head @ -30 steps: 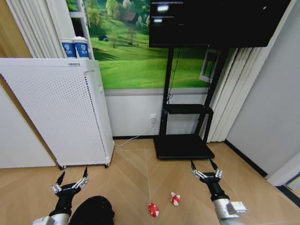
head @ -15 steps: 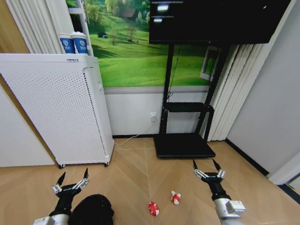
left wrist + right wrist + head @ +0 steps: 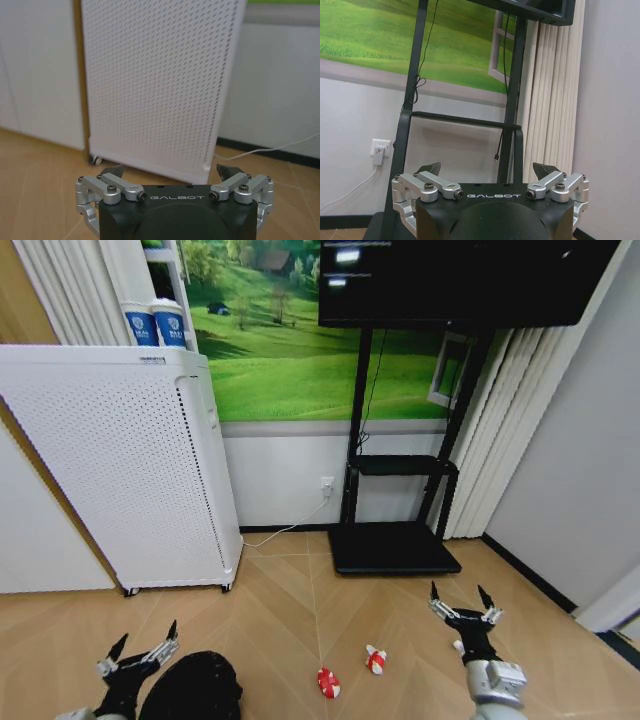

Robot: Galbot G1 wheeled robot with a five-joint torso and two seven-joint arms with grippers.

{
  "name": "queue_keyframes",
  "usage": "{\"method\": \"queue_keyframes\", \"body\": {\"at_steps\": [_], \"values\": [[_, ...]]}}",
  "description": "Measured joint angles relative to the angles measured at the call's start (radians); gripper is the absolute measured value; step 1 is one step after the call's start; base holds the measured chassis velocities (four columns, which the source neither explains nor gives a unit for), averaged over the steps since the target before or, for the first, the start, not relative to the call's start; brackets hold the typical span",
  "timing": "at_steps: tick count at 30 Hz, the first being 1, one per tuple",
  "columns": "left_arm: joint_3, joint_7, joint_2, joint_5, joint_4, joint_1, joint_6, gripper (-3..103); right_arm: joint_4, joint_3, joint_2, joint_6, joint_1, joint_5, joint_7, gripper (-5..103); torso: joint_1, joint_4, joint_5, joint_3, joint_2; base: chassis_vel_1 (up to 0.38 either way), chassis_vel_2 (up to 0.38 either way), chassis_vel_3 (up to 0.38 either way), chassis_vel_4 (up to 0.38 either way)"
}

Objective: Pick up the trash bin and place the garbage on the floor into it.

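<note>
My left hand [image 3: 140, 652] hangs low over the floor [image 3: 280, 610] with its fingers spread wide, just beside the trash bin [image 3: 192, 687], which stands on the parquet in front of the white perforated appliance [image 3: 110, 470]. From my left wrist, that hand [image 3: 172, 172] faces the appliance's [image 3: 155, 85] lower panel, its fingers apart and holding nothing. My right hand [image 3: 465, 602] is also spread open, hovering in front of the black TV stand [image 3: 395, 540], and it is empty. From my right wrist, the hand [image 3: 490, 170] looks at the stand's [image 3: 410, 115] uprights. Two pieces of garbage lie on the floor between the bin and my right hand: a red-and-white wrapper [image 3: 327, 683] nearer the bin and a second one [image 3: 375, 660] nearer my right hand. Two blue-and-white cups [image 3: 155, 325] sit on top of the appliance.
</note>
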Motion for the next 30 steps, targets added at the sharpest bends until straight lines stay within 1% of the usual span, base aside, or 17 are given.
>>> {"method": "queue_keyframes", "body": {"at_steps": [1, 2, 3, 4, 5, 6, 8, 10, 13, 17, 20, 25, 28, 30], "values": [[-0.018, -0.030, 0.002, -0.055, -0.008, 0.030, 0.031, 100, -0.004, -0.002, 0.000, -0.005, 0.009, 0.007, 0.000, 100, 0.000, 0.0002, -0.0001, 0.000, 0.000, 0.000, 0.000, 0.000, 0.000], [-0.018, -0.030, 0.002, -0.055, -0.008, 0.030, 0.031, 100, -0.004, -0.002, 0.000, -0.005, 0.009, 0.007, 0.000, 100, 0.000, 0.0002, -0.0001, 0.000, 0.000, 0.000, 0.000, 0.000, 0.000], [-0.034, -0.052, 0.003, -0.102, -0.011, 0.055, 0.058, 100, -0.008, -0.005, 0.000, -0.007, 0.016, 0.011, 0.000, 100, 0.000, 0.0001, -0.0004, 0.001, 0.000, 0.000, 0.000, 0.000, 0.000], [-0.054, -0.084, 0.004, -0.170, -0.014, 0.091, 0.091, 100, -0.016, -0.007, 0.000, -0.009, 0.028, 0.015, -0.003, 100, 0.000, 0.0002, -0.0004, 0.001, 0.001, 0.000, 0.000, 0.000, 0.000], [-0.070, -0.126, 0.004, -0.256, -0.016, 0.134, 0.127, 100, -0.025, -0.010, -0.002, -0.013, 0.041, 0.020, -0.007, 100, 0.000, 0.0000, -0.0002, 0.002, 0.002, 0.000, 0.000, 0.000, 0.000], [-0.070, -0.126, 0.004, -0.256, -0.016, 0.134, 0.127, 100, -0.025, -0.010, -0.002, -0.013, 0.041, 0.020, -0.007, 100, 0.000, 0.0000, -0.0002, 0.002, 0.002, 0.000, 0.000, 0.000, 0.000], [-0.078, -0.178, -0.002, -0.342, -0.016, 0.186, 0.149, 100, -0.043, -0.012, -0.003, -0.021, 0.070, 0.040, -0.010, 100, 0.000, 0.0002, -0.0002, 0.003, 0.003, 0.000, 0.000, 0.000, 0.000], [-0.077, -0.183, -0.005, -0.347, -0.016, 0.192, 0.143, 100, -0.052, -0.012, -0.003, -0.022, 0.079, 0.046, -0.010, 100, 0.000, 0.0003, -0.0002, 0.003, 0.003, 0.000, 0.000, 0.000, 0.000], [-0.062, -0.188, -0.009, -0.328, -0.009, 0.165, 0.134, 100, -0.074, -0.011, -0.002, -0.020, 0.090, 0.057, -0.013, 100, 0.001, -0.0001, -0.0002, 0.004, 0.005, 0.000, 0.000, 0.000, 0.000], [-0.038, -0.205, -0.009, -0.325, 0.004, 0.132, 0.155, 100, -0.085, -0.007, -0.006, -0.010, 0.087, 0.067, -0.023, 100, 0.001, -0.0003, -0.0003, 0.005, 0.005, 0.000, 0.000, 0.000, 0.000], [-0.009, -0.221, -0.011, -0.342, 0.027, 0.123, 0.191, 100, -0.093, 0.005, -0.016, -0.006, 0.091, 0.093, -0.027, 100, 0.002, -0.0003, -0.0003, 0.005, 0.007, 0.000, 0.000, 0.000, 0.000], [0.003, -0.221, -0.012, -0.359, 0.049, 0.144, 0.201, 100, -0.109, 0.010, -0.022, -0.006, 0.107, 0.103, -0.028, 100, 0.002, 0.0000, -0.0002, 0.006, 0.008, 0.000, 0.000, 0.000, 0.000], [0.009, -0.221, -0.001, -0.373, 0.070, 0.142, 0.203, 100, -0.116, 0.008, -0.019, -0.005, 0.112, 0.103, -0.028, 100, 0.002, 0.0001, -0.0001, 0.006, 0.008, 0.000, 0.000, 0.000, 0.000], [0.032, -0.233, 0.013, -0.379, 0.117, 0.094, 0.213, 100, -0.115, 0.003, -0.014, -0.004, 0.105, 0.099, -0.028, 100, 0.002, 0.0000, -0.0002, 0.007, 0.009, 0.000, 0.000, 0.000, 0.000]]}}
